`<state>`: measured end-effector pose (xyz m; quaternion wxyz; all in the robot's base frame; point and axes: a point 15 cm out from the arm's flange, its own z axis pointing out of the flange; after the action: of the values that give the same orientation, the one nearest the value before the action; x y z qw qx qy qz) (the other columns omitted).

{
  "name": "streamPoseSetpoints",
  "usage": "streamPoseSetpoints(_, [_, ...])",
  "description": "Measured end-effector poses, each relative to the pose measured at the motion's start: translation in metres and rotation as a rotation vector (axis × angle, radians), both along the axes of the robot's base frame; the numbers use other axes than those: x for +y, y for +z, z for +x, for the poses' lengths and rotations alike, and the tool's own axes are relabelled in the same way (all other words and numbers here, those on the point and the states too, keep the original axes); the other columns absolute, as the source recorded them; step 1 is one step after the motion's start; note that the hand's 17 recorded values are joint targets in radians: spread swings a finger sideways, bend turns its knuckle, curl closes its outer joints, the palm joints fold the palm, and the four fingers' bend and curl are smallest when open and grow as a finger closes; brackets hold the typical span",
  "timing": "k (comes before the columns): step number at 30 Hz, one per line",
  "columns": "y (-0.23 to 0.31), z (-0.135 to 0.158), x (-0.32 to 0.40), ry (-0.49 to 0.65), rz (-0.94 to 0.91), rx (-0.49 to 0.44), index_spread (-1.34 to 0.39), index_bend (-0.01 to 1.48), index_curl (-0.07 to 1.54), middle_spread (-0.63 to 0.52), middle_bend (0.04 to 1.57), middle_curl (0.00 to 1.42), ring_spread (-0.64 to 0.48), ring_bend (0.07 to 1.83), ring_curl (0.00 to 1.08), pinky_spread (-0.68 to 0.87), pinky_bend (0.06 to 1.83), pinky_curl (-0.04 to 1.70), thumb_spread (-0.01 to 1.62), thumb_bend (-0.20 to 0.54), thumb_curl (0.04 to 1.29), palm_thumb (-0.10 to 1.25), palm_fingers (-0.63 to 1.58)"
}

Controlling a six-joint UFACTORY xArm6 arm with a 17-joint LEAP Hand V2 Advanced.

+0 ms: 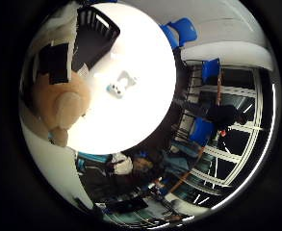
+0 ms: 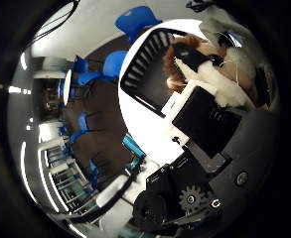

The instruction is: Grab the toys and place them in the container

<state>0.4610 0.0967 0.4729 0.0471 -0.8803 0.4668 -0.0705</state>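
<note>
My right hand (image 2: 200, 114) is up above a round white table (image 1: 145, 53). Its white and black fingers (image 2: 182, 102) are curled against a tan, brown and white plush toy (image 2: 210, 59), which is close to the palm. The little finger side view shows the plush's tan body (image 1: 62, 106) next to a black finger part (image 1: 54, 63). A black slatted container (image 2: 150, 61) stands on the table near its edge. A small white and blue toy (image 1: 121, 85) lies on the table top away from the container.
Blue chairs (image 2: 135, 20) stand around the table on a dark floor. More blue chairs (image 1: 184, 32) and windows lie beyond the table's edge. The hand's geared body (image 2: 190, 198) fills one edge of the thumb side view.
</note>
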Motion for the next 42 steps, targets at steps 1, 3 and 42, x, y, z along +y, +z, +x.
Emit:
streamPoseSetpoints(1, [0.003, 0.002, 0.013, 0.006, 0.013, -0.020, -0.22, 1.02, 0.89, -0.14, 1.34, 0.78, -0.24, 1.32, 0.80, -0.24, 1.17, 1.06, 0.92, -0.016, 0.75, 1.04, 1.10])
streamPoseSetpoints(3, [0.003, 0.003, 0.032, 0.017, 0.026, -0.033, -0.22, 1.02, 0.89, -0.14, 1.34, 0.77, -0.23, 1.32, 0.80, -0.24, 1.17, 1.06, 0.91, -0.017, 0.75, 1.04, 1.10])
streamPoseSetpoints(42, [-0.081, 0.027, -0.136, 0.018, -0.205, 0.216, -0.45, 0.17, 0.32, 0.03, 0.23, 0.32, 0.19, 0.34, 0.24, 0.41, 0.43, 0.37, 1.05, -0.027, 0.32, 0.54, 0.03])
